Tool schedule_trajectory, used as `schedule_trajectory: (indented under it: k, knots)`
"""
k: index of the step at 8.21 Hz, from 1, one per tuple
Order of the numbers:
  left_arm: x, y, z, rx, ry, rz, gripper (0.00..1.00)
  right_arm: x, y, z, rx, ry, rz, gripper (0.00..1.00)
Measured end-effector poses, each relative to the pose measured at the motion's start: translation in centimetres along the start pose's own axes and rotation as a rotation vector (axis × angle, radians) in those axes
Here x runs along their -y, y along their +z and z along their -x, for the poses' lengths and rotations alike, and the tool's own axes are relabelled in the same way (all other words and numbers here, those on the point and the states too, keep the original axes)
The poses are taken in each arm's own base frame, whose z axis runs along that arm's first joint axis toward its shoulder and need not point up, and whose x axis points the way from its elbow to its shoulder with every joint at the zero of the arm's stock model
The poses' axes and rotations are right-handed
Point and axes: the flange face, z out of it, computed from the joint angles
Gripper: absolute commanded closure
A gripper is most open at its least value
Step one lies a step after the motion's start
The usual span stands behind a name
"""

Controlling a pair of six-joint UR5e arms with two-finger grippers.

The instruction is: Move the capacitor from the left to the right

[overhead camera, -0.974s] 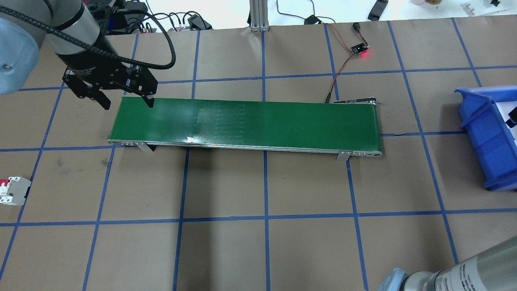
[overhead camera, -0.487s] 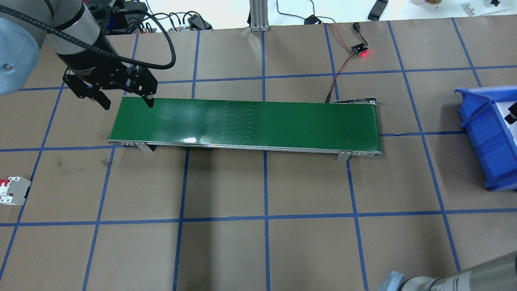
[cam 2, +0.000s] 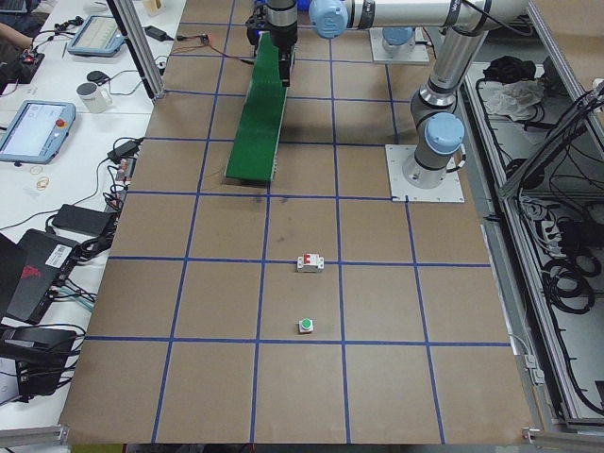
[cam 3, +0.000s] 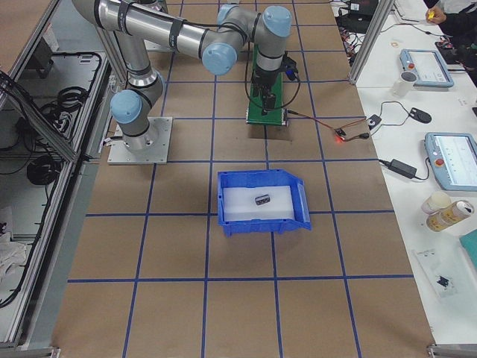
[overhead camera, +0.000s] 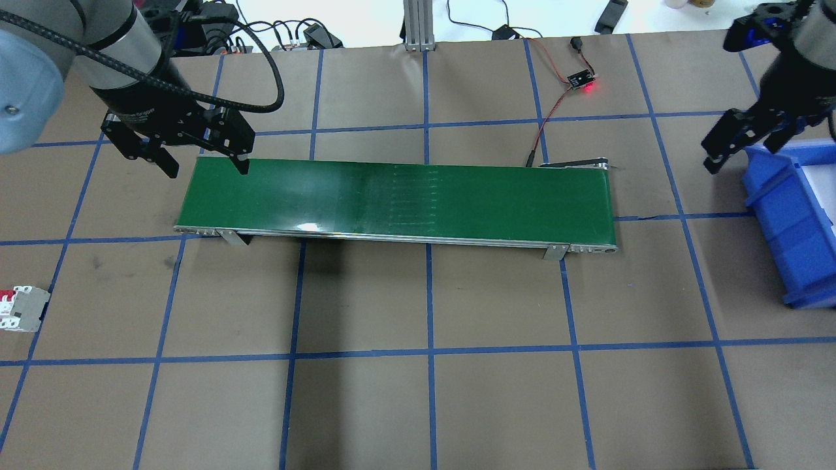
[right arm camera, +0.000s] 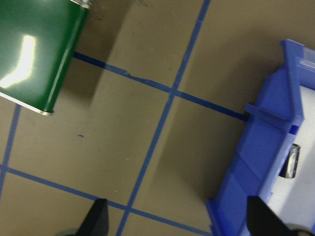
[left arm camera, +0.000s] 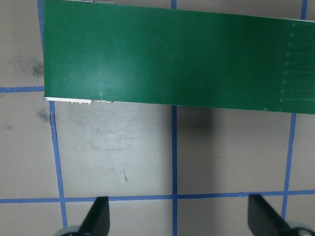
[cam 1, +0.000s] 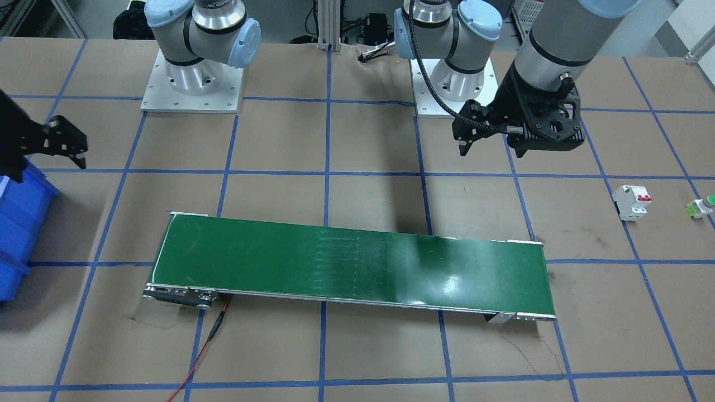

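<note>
The capacitor (cam 3: 262, 199), a small black cylinder with a silvery stripe, lies on the white liner inside the blue bin (cam 3: 261, 222). It also shows in the right wrist view (right arm camera: 292, 161). My right gripper (overhead camera: 741, 153) is open and empty, raised beside the bin's wall (overhead camera: 784, 215), between the bin and the right end of the green conveyor belt (overhead camera: 398, 199). My left gripper (overhead camera: 208, 171) is open and empty, hovering over the belt's left end. In the overhead view the capacitor is out of frame.
A white circuit breaker with red switches (overhead camera: 23, 309) stands on the table's left side, with a green push button (cam 1: 701, 207) beyond it. A small sensor board with a red light (overhead camera: 581, 79) and its wires lie behind the belt's right end.
My right gripper has risen from the bin at the frame's right edge and now hangs left of it. The belt's surface marks have shifted right. The left arm has not moved.
</note>
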Motion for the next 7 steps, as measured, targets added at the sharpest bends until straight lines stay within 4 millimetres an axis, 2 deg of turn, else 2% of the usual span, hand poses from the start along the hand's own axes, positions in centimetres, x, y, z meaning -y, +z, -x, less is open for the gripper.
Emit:
schedule_trajectory:
  k: [3, 4, 5, 7]
  knots:
    - [0.0, 0.0, 0.0, 0.0, 0.0, 0.0, 0.0, 1.6, -2.0, 11.5, -0.011, 0.083, -0.027, 0.0]
    - [0.0, 0.0, 0.0, 0.0, 0.0, 0.0, 0.0, 1.9, -2.4, 14.3, -0.006, 0.097, -0.041, 0.0]
    - [0.0, 0.0, 0.0, 0.0, 0.0, 0.0, 0.0, 2.1, -2.4, 15.7, -0.003, 0.105, -0.048, 0.0]
    - [0.0, 0.0, 0.0, 0.0, 0.0, 0.0, 0.0, 2.3, -2.4, 16.5, -0.002, 0.11, -0.054, 0.0]
